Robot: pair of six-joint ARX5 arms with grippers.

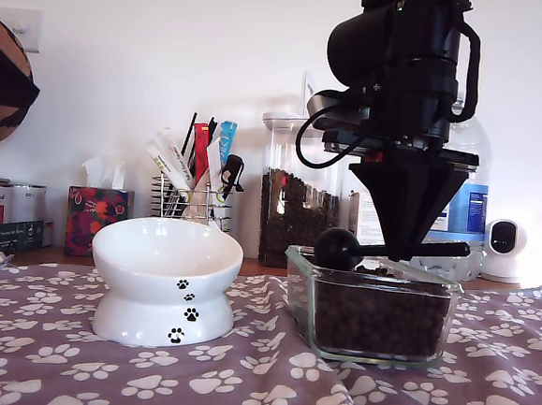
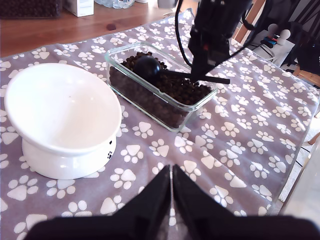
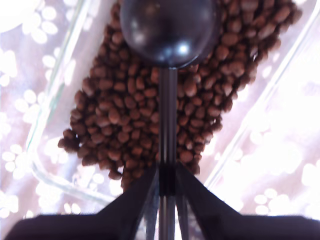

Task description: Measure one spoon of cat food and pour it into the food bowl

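My second gripper (image 1: 406,249) (image 3: 167,182) (image 2: 200,76) is shut on the handle of the black spoon (image 3: 169,30), holding it over the clear glass dish (image 1: 372,309). The spoon's round cup (image 1: 334,246) (image 2: 146,66) shows its underside and hangs just above the brown cat food (image 3: 125,115) (image 2: 182,89) (image 1: 379,319) filling the dish. The white food bowl (image 1: 164,279) (image 2: 57,112) with black paw prints stands empty at the exterior view's left of the dish. My first gripper (image 2: 171,182) is shut with nothing in it, hovering above the paw-print cloth near the bowl.
A tall clear canister of kibble (image 1: 284,189), a wire rack of coloured tubes (image 1: 193,182), a tissue box (image 1: 97,217), a water jug (image 1: 469,195) and a small white camera (image 1: 505,249) line the back. A purple paw-print cloth (image 1: 257,380) covers the table.
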